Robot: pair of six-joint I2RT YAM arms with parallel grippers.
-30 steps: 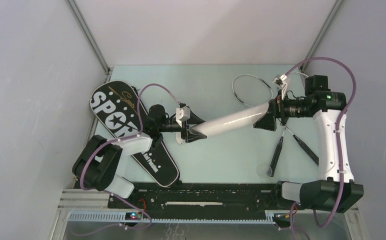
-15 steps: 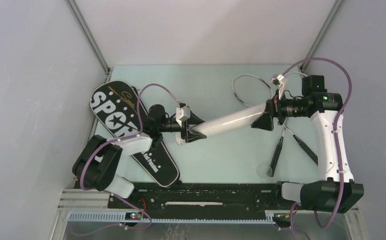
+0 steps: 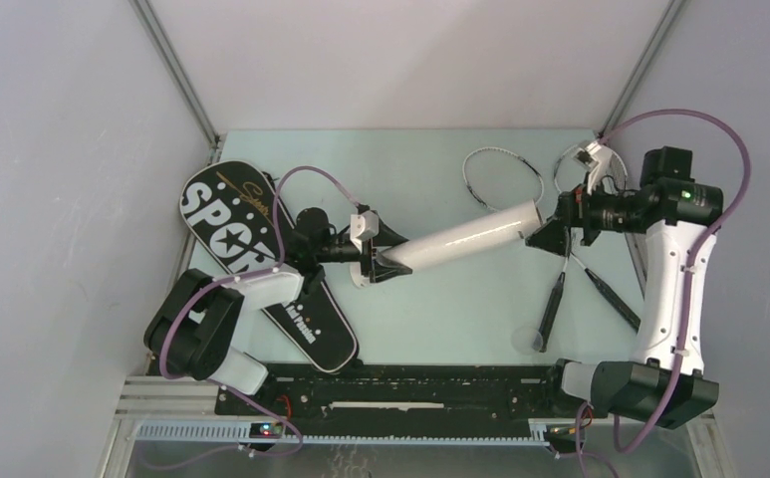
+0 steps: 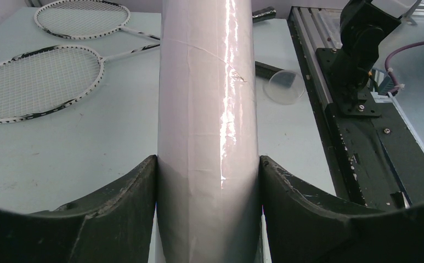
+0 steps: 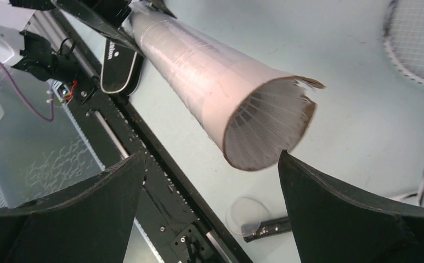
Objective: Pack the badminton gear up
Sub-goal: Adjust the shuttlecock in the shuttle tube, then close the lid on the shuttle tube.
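left jaws clamp white tube (image 3: 465, 237); right jaws wide, off tube end

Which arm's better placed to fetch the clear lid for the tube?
Right, probably. The right tool is open and empty, and the clear lid lies on that side. The left tool is clamped on the tube.

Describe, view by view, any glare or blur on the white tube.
Left wrist: a bright glare streak runs down the tube. Right wrist: its open end is sharp, the near jaws dark and soft. Top external: even light, faint sheen along it.
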